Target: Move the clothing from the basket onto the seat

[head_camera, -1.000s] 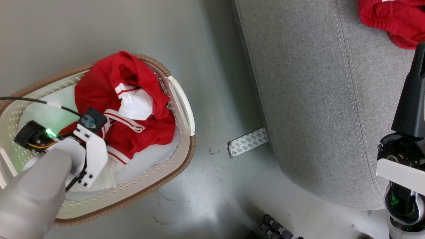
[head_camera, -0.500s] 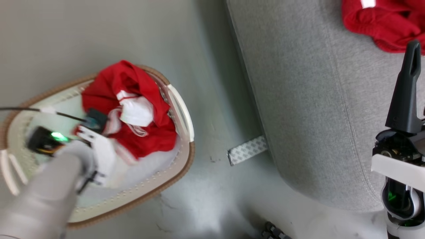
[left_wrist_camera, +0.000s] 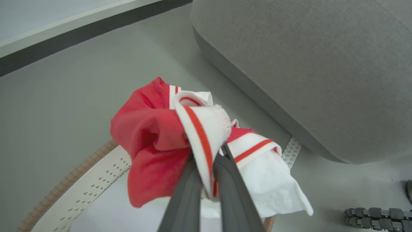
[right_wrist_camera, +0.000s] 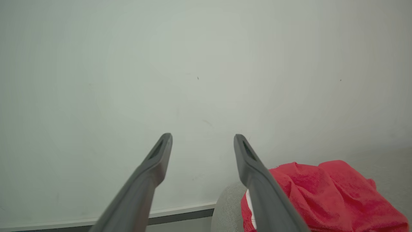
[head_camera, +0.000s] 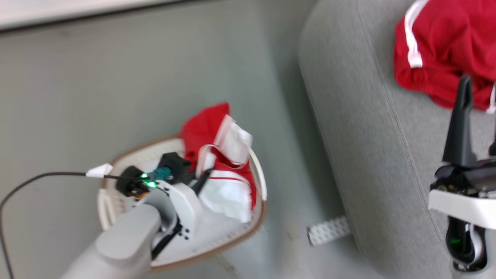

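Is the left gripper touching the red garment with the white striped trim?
Touching. In the left wrist view, the left gripper is shut on the red garment: its white striped trim is pinched between the two dark fingers.

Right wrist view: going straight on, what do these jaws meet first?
The right gripper, jaws open, points at the pale wall; the way looks free up to it, though depth is unclear. The red clothing on the seat lies below-right of that line.
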Controlling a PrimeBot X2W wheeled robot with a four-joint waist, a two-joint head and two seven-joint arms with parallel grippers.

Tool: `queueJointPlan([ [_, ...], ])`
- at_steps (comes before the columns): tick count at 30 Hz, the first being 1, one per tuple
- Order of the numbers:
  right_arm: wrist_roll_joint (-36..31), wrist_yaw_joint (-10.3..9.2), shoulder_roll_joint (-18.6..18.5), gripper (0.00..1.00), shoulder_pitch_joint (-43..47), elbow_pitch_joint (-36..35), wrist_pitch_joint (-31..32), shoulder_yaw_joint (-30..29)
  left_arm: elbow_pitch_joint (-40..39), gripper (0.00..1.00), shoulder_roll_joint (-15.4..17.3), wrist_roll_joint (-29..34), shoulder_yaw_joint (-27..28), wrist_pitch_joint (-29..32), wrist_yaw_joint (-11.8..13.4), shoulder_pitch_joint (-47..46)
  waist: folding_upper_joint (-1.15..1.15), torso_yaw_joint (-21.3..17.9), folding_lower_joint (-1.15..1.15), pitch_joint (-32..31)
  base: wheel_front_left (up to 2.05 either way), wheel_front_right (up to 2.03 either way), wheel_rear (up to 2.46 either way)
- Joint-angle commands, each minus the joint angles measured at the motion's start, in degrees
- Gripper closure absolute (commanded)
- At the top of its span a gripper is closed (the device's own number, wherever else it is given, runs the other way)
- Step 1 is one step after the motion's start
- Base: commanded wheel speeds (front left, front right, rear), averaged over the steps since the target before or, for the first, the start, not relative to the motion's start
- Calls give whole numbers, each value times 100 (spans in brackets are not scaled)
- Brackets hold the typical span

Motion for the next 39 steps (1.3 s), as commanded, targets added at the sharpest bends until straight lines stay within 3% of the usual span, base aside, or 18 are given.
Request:
queueJointPlan([
  [1, -32, -13, -13, 0, 135, 60, -10, -15, -75, 100, -46, -116, 10, -62, 1, 100, 0, 520, 0, -663, 0, 0, 0],
  [9, -74, -13, -13, 0, 623, 592, -11, -21, -993, 100, -144, -232, -14, -332, 41, 350, 0, 1053, 0, -1628, 0, 0, 0],
  [18, 11, -13, -13, 0, 1107, 1044, -10, 280, -2222, 100, -38, -454, 158, -14, 378, 295, 0, 1392, 0, -2444, 0, 0, 0],
  [29, -18, -13, -13, 0, 1246, 1251, -11, 648, -3521, 100, 134, -553, 529, 612, 800, -333, 0, 1714, 0, -2722, 0, 0, 0],
  [39, 4, -13, -12, 0, 1370, 1407, -10, 1067, -3912, 100, 114, -695, 707, 699, 993, -395, 0, 1870, 0, -2839, 0, 0, 0],
])
